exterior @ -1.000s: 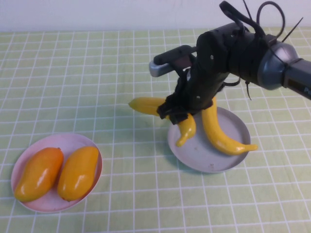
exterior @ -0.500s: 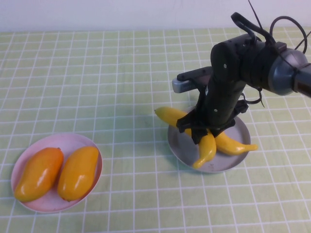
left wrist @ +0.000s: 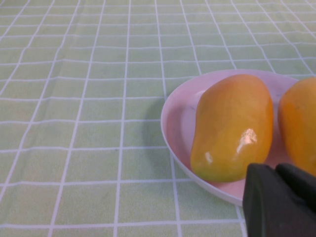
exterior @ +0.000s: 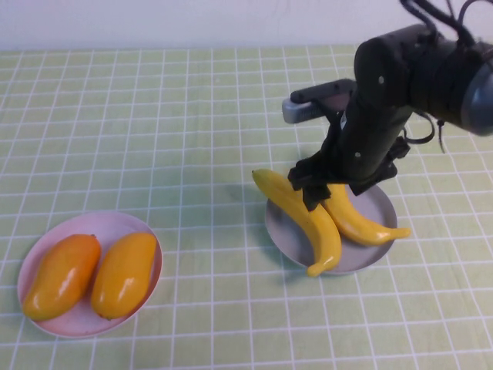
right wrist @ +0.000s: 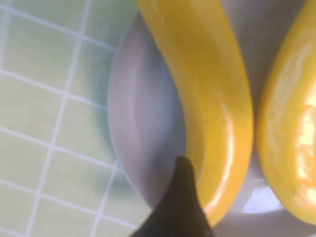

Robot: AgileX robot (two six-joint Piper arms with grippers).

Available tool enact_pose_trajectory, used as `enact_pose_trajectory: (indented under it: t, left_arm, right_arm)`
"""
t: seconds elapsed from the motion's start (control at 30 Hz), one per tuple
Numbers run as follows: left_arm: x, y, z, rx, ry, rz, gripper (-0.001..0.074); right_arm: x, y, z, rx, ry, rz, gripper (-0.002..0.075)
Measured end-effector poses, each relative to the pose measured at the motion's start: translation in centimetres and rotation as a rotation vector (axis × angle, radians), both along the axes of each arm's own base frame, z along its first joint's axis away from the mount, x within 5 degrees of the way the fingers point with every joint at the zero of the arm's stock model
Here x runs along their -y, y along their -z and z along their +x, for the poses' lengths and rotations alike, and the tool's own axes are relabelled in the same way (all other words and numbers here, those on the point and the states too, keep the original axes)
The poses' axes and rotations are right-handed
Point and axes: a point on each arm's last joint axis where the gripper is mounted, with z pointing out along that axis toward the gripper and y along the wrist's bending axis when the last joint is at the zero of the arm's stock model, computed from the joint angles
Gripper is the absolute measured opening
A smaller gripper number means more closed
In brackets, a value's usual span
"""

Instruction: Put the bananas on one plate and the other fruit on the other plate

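Observation:
Two yellow bananas lie on the grey-blue plate (exterior: pixel 381 206): one (exterior: pixel 304 220) runs diagonally with its far end over the plate's rim, the other (exterior: pixel 358 220) lies beside it. My right gripper (exterior: pixel 312 189) hovers just above them, open; in the right wrist view one finger (right wrist: pixel 182 197) stands beside the near banana (right wrist: pixel 212 98), with the second banana (right wrist: pixel 291 138) and the plate (right wrist: pixel 143 113) around it. Two orange-yellow mango-like fruits (exterior: pixel 62 276) (exterior: pixel 123 274) lie on the pink plate (exterior: pixel 108 223). My left gripper (left wrist: pixel 275 173) is shut and empty next to that plate (left wrist: pixel 177 123) and its fruit (left wrist: pixel 232 133).
A green checked tablecloth (exterior: pixel 154 131) covers the table. The right arm's dark body and cables (exterior: pixel 416 69) rise over the back right. The left arm does not show in the high view.
The right gripper carried the banana right and down onto the grey plate, let it go and rose a little. The banana now lies flat beside the other one. The mangoes have not moved.

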Motion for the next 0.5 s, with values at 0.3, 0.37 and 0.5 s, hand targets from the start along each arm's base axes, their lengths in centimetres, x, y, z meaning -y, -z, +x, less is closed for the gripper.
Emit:
enact_pose_trajectory:
  t: [0.3, 0.37, 0.5]
  left_arm:
    - [0.0, 0.0, 0.0, 0.000, 0.000, 0.000, 0.0001]
    - [0.0, 0.0, 0.0, 0.000, 0.000, 0.000, 0.0001]
    - [0.0, 0.0, 0.0, 0.000, 0.000, 0.000, 0.0001]
  right_arm:
    - [3.1, -5.8, -5.9, 0.104, -0.041, 0.053, 0.0099]
    - [4.3, -6.5, -7.7, 0.108, -0.045, 0.056, 0.0034]
    - [6.6, -7.9, -11.4, 0.137, -0.037, 0.078, -0.0005]
